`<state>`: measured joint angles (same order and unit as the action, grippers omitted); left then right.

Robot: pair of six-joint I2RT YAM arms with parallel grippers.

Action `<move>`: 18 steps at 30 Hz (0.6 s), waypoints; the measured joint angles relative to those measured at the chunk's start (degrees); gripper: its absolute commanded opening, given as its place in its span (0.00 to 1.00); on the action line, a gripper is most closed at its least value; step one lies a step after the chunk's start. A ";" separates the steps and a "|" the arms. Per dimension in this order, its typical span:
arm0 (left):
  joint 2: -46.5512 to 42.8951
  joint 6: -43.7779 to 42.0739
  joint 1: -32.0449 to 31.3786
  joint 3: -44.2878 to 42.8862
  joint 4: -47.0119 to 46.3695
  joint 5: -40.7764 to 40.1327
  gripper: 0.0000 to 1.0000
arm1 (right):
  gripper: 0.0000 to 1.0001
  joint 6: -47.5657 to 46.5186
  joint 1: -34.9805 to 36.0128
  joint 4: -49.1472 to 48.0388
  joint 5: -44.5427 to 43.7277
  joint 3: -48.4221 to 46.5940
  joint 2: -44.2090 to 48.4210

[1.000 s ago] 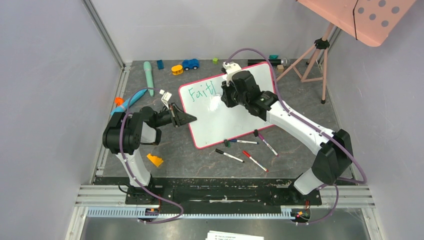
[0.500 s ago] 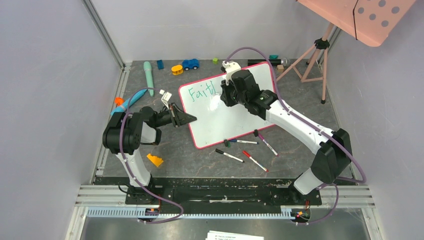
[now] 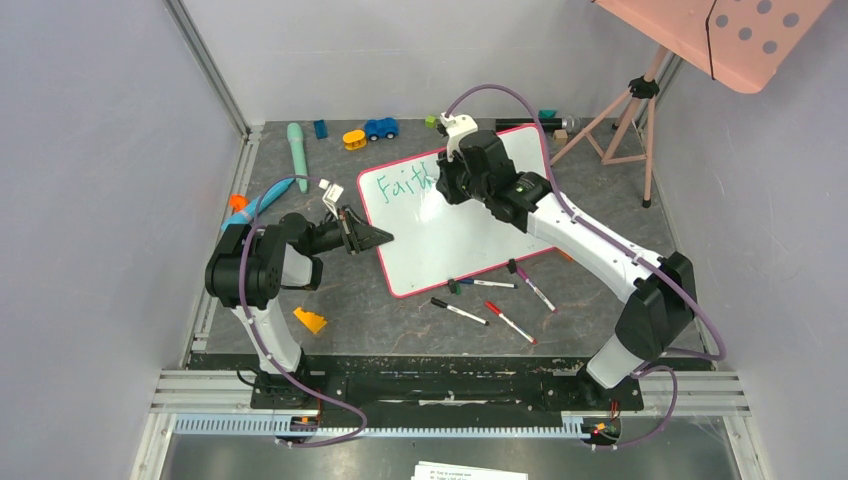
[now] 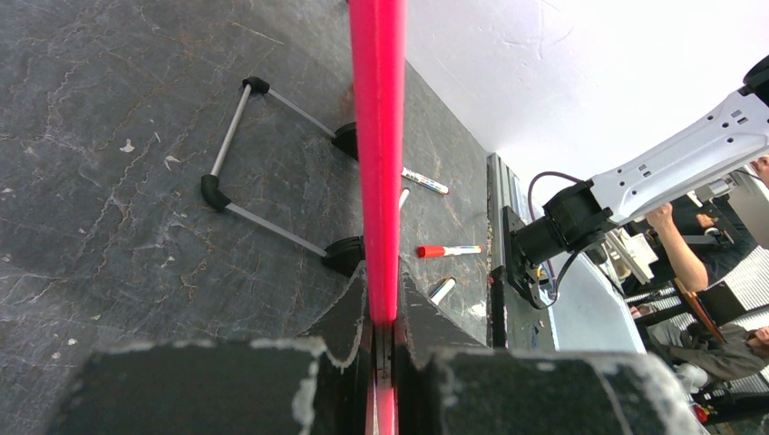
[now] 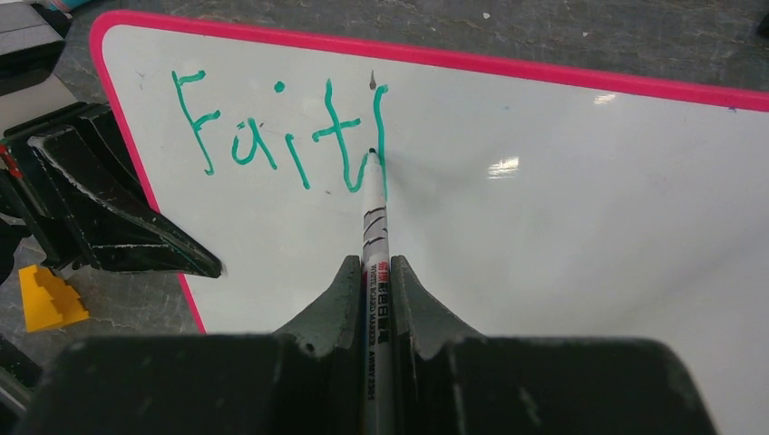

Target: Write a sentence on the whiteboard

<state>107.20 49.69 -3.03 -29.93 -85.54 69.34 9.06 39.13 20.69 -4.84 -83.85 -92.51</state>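
Mid-word: my right hand (image 5: 374, 265), shut tight on a white green-ink marker (image 5: 374, 217), strokes the "h" of the green handwritten word (image 5: 272, 136) at upper left of the glossy pink-rimmed whiteboard (image 5: 562, 236), centre of the overhead frame, its rim pinched in my closed left hand (image 4: 383, 313); next, I judge: finish the letter, lift, space rightward.

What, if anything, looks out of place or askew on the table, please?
The whiteboard lies skewed, not square to the table, with the left end effector clamped on its pink rim. Four loose markers lie scattered by its near edge. Nothing looks spilled or damaged.
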 measured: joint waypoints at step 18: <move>0.00 0.00 0.00 0.00 0.00 -0.04 0.02 | 0.00 0.02 -0.55 -0.02 -0.17 -0.48 -0.22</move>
<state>107.20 49.69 -3.03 -29.93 -85.54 69.30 9.08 38.59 20.67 -5.02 -84.33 -92.73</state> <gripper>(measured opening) 0.092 0.121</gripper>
